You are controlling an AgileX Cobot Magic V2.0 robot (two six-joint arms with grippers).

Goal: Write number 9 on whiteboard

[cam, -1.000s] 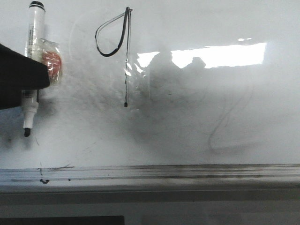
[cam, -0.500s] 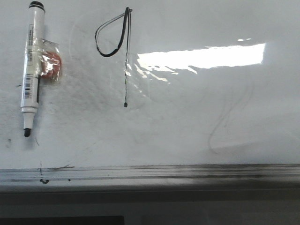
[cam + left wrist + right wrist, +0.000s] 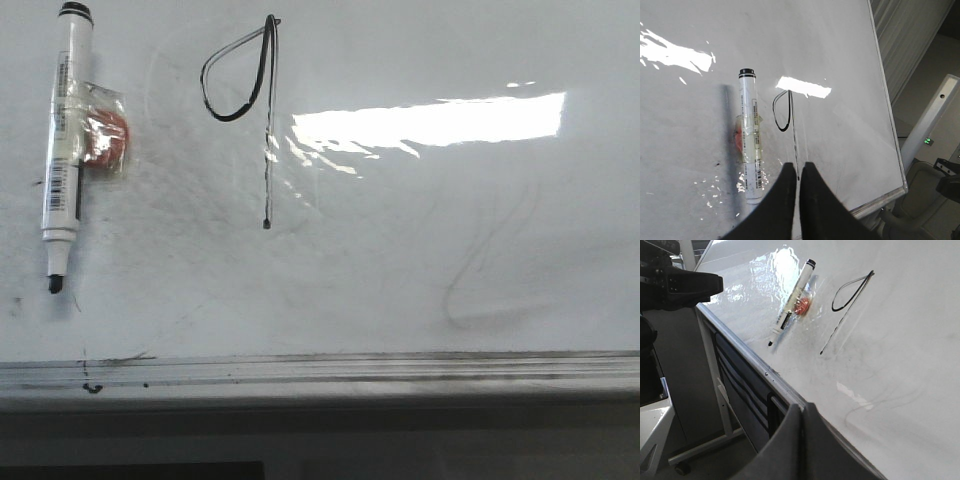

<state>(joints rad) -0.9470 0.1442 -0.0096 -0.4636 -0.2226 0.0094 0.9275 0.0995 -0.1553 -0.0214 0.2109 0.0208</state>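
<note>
Both end effectors are closed and empty: the left end effector (image 3: 796,172) is held off to the left, past the marker and clear of the 9, with its dark fingers pressed together, and the right end effector (image 3: 802,412) sits off the board's near edge, fingers likewise together. On the board, the number 9 (image 3: 250,100) is drawn in thin black line, a teardrop loop joined to a long straight stem ending in a dot. Left of it lies a white marker (image 3: 65,140), uncapped, tip toward the grey ledge (image 3: 350,368), with an orange piece taped to its barrel.
</note>
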